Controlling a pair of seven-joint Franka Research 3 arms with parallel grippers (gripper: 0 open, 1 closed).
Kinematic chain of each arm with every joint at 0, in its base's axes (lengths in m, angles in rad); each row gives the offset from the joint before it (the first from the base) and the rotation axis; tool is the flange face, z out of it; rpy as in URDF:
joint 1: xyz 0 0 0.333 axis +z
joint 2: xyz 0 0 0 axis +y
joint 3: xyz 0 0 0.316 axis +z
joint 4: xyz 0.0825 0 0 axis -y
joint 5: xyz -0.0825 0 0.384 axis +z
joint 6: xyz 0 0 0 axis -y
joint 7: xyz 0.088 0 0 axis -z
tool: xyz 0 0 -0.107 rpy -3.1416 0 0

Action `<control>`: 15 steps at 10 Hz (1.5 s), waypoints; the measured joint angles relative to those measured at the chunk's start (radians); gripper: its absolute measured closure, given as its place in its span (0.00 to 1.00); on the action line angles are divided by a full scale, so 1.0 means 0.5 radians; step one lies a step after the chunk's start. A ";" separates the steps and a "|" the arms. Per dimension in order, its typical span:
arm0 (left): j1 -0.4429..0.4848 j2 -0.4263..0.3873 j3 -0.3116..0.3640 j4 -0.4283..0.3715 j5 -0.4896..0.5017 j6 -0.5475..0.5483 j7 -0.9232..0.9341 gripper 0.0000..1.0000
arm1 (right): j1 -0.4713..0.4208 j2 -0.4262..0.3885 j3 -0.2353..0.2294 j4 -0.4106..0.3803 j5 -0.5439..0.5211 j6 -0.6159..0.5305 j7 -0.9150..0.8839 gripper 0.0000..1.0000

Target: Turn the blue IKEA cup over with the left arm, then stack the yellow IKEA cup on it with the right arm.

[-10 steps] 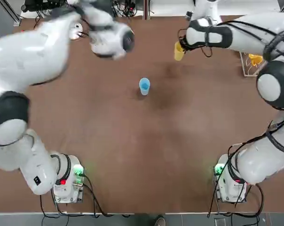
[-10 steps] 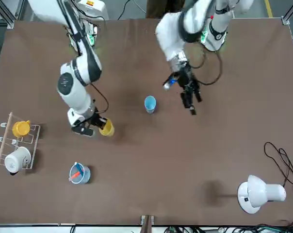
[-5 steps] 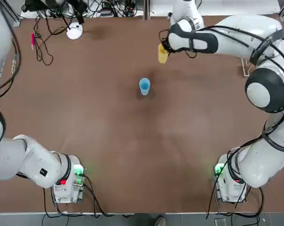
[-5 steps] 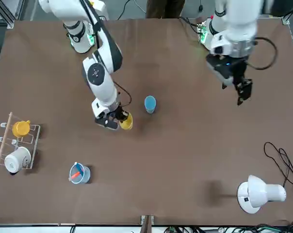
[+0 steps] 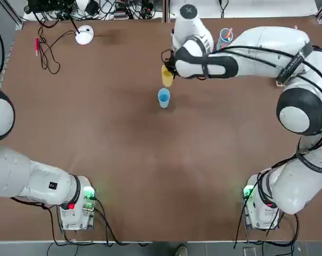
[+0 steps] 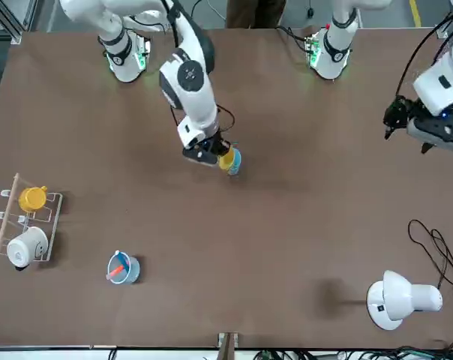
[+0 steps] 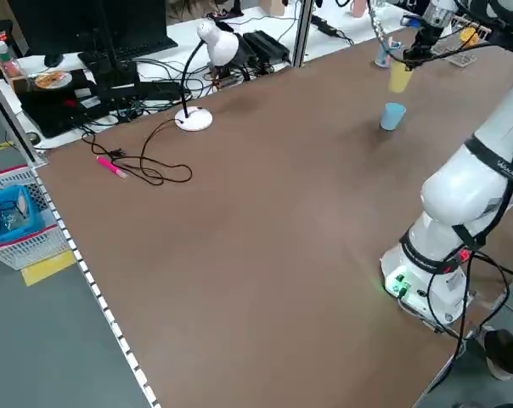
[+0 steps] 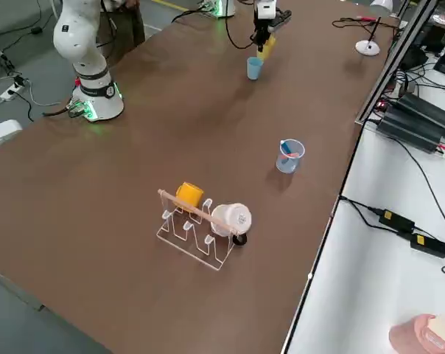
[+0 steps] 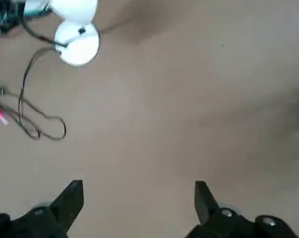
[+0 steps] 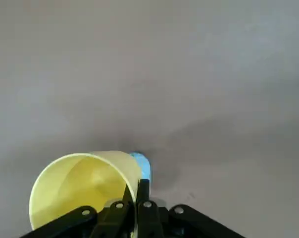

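The blue IKEA cup [image 5: 163, 97] stands alone at the table's middle, also seen in the left side view [image 7: 392, 116]. My right gripper [image 10: 135, 197] is shut on the rim of the yellow IKEA cup [image 10: 85, 183], which hangs tilted in the air just beyond the blue cup [image 10: 142, 166]. From above, the yellow cup [image 5: 167, 75] sits a little past the blue one, apart from it. In the front view the yellow cup [image 6: 226, 159] overlaps the blue cup [image 6: 235, 162]. My left gripper [image 9: 137, 198] is open and empty, raised far off over the table's left side [image 6: 410, 124].
A white desk lamp [image 5: 85, 34] with a cable and a pink pen [image 5: 37, 44] lie at the far left. A clear cup with sticks [image 6: 122, 268] and a rack [image 6: 1, 225] with a white and an orange mug stand at the far right.
The right arm has carried the yellow cup leftward along the far side to just beyond the blue cup. The left arm has swung away from the centre to the robot's left.
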 joint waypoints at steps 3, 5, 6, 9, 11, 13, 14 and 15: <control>0.186 -0.017 0.003 0.055 -0.058 -0.037 -0.043 0.01 | 0.004 0.050 0.084 -0.008 -0.086 -0.001 0.138 0.96; 0.247 -0.018 0.003 0.113 -0.062 -0.063 -0.053 0.01 | 0.007 0.074 0.139 -0.017 -0.131 -0.001 0.201 0.96; 0.272 -0.018 0.003 0.132 -0.062 -0.068 -0.053 0.01 | 0.007 0.076 0.152 -0.019 -0.133 -0.001 0.210 0.96; 0.283 -0.018 -0.003 0.143 -0.063 -0.069 -0.153 0.01 | 0.005 0.095 0.164 -0.021 -0.187 -0.002 0.261 0.96; 0.273 -0.015 -0.015 0.143 -0.067 -0.069 -0.185 0.01 | -0.005 0.121 0.164 -0.021 -0.208 0.003 0.275 0.96; 0.264 -0.013 -0.027 0.144 -0.137 -0.072 -0.198 0.01 | -0.019 0.122 0.164 -0.021 -0.214 0.008 0.275 0.96; 0.264 -0.013 -0.027 0.143 -0.176 -0.077 -0.209 0.01 | -0.025 0.123 0.164 -0.021 -0.218 0.008 0.275 0.96; 0.264 -0.013 -0.026 0.143 -0.185 -0.087 -0.212 0.01 | -0.029 0.126 0.164 -0.021 -0.223 0.011 0.275 0.96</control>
